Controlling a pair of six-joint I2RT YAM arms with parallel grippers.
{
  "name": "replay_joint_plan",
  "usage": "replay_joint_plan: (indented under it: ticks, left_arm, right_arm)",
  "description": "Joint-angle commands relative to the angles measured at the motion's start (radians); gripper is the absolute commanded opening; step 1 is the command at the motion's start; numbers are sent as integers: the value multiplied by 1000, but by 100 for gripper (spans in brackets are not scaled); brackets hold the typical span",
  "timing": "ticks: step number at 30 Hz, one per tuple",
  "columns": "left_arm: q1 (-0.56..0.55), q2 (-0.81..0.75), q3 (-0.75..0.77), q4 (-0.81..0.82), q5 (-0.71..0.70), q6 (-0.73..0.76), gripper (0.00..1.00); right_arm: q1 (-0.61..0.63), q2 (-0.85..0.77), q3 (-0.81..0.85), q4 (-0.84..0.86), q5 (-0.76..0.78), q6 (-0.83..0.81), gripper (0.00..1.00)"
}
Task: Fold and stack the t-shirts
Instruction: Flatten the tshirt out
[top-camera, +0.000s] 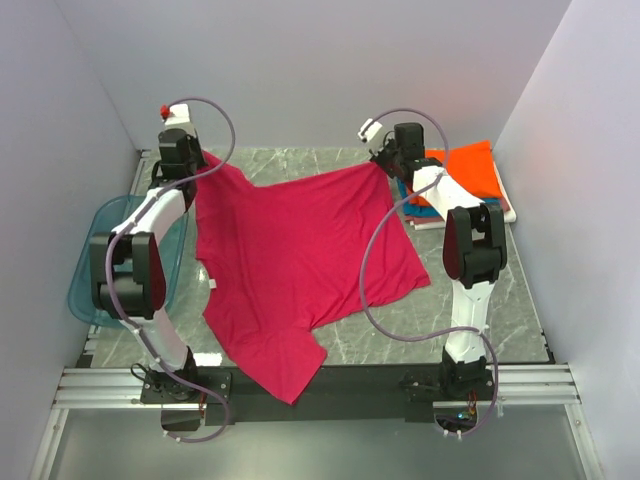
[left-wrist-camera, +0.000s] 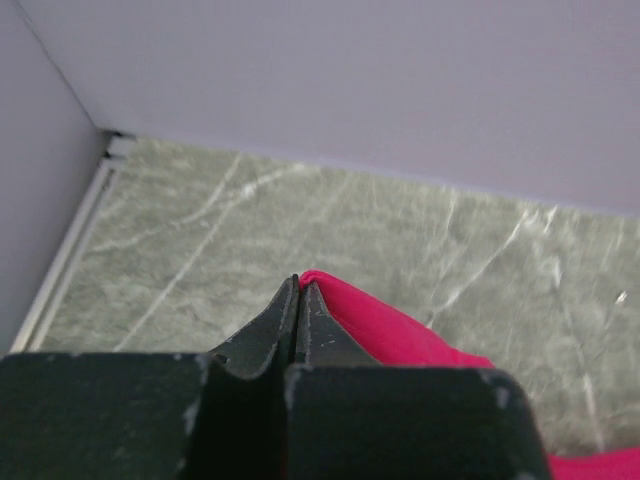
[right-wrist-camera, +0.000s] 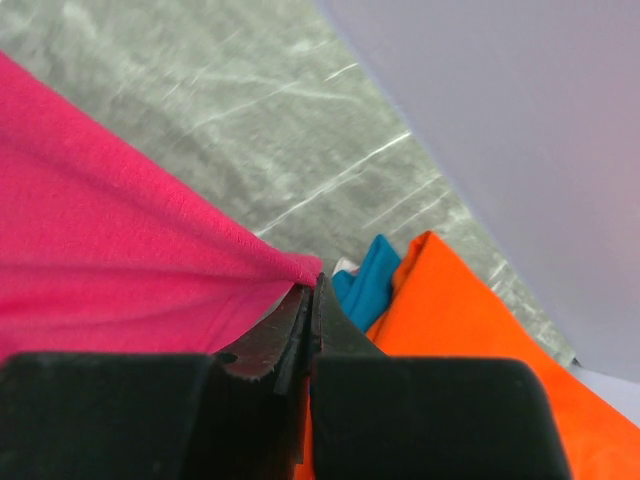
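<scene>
A magenta-red t-shirt (top-camera: 300, 260) is stretched between both arms over the marble table, its lower part draped past the near edge. My left gripper (top-camera: 200, 160) is shut on its far left corner; in the left wrist view the gripper (left-wrist-camera: 297, 283) pinches the red cloth (left-wrist-camera: 390, 325). My right gripper (top-camera: 385, 165) is shut on the far right corner, and its wrist view shows that gripper (right-wrist-camera: 315, 282) pinching the cloth (right-wrist-camera: 110, 260). Folded t-shirts (top-camera: 465, 175) are stacked at the back right, orange (right-wrist-camera: 470, 310) on top and teal-blue (right-wrist-camera: 368, 282) below.
A translucent blue tray (top-camera: 90, 280) sits at the left edge of the table, under the left arm. White walls close in the back and both sides. Bare marble (top-camera: 480, 300) shows to the right of the spread shirt.
</scene>
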Motion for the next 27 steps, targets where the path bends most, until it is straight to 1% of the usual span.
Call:
replay_joint_plan:
  ticks: [1, 3, 4, 10, 13, 14, 16, 17, 18, 19, 20, 21, 22, 23, 24, 25, 26, 27]
  left_arm:
    - [8, -88, 21, 96, -27, -32, 0]
    - [8, -100, 18, 98, -20, -38, 0]
    - [31, -105, 17, 102, -13, -40, 0]
    - [34, -174, -11, 122, 13, -51, 0]
    - [33, -263, -31, 131, 42, -67, 0]
    - [36, -293, -38, 136, 57, -84, 1]
    - [36, -399, -66, 150, 72, -100, 1]
    - [34, -438, -74, 153, 85, -107, 1]
    - [34, -518, -86, 156, 94, -121, 1]
    - [34, -559, -89, 153, 102, -127, 1]
    - [34, -602, -95, 153, 121, -136, 1]
    - [34, -684, -97, 153, 134, -141, 1]
    - [34, -729, -97, 148, 148, -141, 1]
    - [34, -770, -95, 147, 158, -150, 1]
    - [36, -851, -92, 145, 166, -153, 1]
    - [34, -890, -89, 147, 184, -158, 1]
    - [34, -927, -75, 147, 194, -166, 1]
    - [34, -990, -66, 142, 212, -169, 1]
  right_arm:
    - [2, -93, 31, 119, 40, 71, 0]
    - [2, -100, 33, 125, 37, 80, 0]
    - [2, -103, 33, 129, 37, 82, 0]
    - [2, -172, 7, 124, 36, 74, 0]
    - [4, -264, -10, 93, 25, 59, 0]
    - [2, -325, -10, 57, 19, 56, 0]
    - [5, -395, -2, 8, 1, 47, 0]
    - [8, -463, 4, -18, -4, 39, 0]
    - [11, -502, 14, -78, -13, 13, 0]
    - [17, -543, 13, -98, -24, 4, 0]
    - [22, -624, 13, -130, -24, -7, 0]
    - [25, -667, 11, -144, -25, -33, 0]
    - [30, -710, 7, -155, -21, -42, 0]
    - [43, -788, 22, -179, -13, -50, 0]
    - [50, -821, 45, -204, -3, -56, 0]
    - [57, -846, 79, -239, 7, -53, 0]
    - [57, -885, 152, -294, 7, -43, 0]
    - [59, -910, 180, -310, 10, -26, 0]
